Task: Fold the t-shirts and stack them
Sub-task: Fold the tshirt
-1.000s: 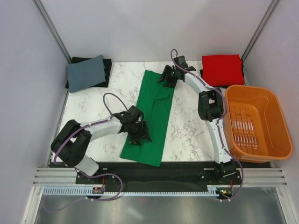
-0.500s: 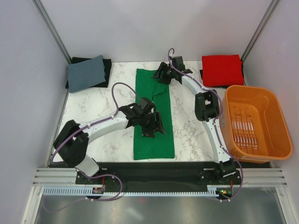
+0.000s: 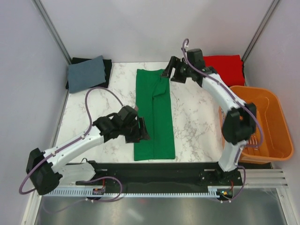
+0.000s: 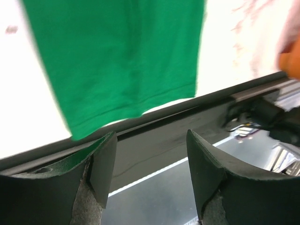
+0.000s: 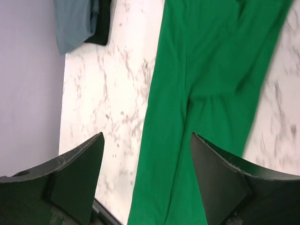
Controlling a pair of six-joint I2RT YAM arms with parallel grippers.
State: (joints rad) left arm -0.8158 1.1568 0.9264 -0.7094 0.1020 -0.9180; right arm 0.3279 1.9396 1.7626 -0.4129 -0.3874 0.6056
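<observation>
**Green shirt laid out as a long strip, both arms off it**

I see the green t-shirt (image 3: 154, 115) lying flat in the middle of the marble surface (image 3: 197, 126). It is folded lengthwise into a narrow strip that runs from the far edge towards me. Its near hem stops just short of the black rail at the near edge. A small fold creases the far end, right of the strip's middle.

The red t-shirt (image 3: 223, 70) sits folded in the far right corner, partly hidden behind my right arm.

The left fingers (image 3: 142, 131) are at the strip's left edge, down towards the near end. In the left wrist view they are spread wide with nothing between them, and the green hem and the rail show beyond. They don't touch the cloth.

The right fingers (image 3: 167, 75) are at the strip's far right corner. The right wrist view shows them wide apart as well, holding nothing, looking down on the green cloth and the marble beside it.

An orange basket (image 3: 258, 89) stands at the right edge of the surface, near the red shirt. In the far left corner a grey-blue folded cloth (image 3: 86, 72) lies on top of a black one (image 3: 107, 68).
</observation>
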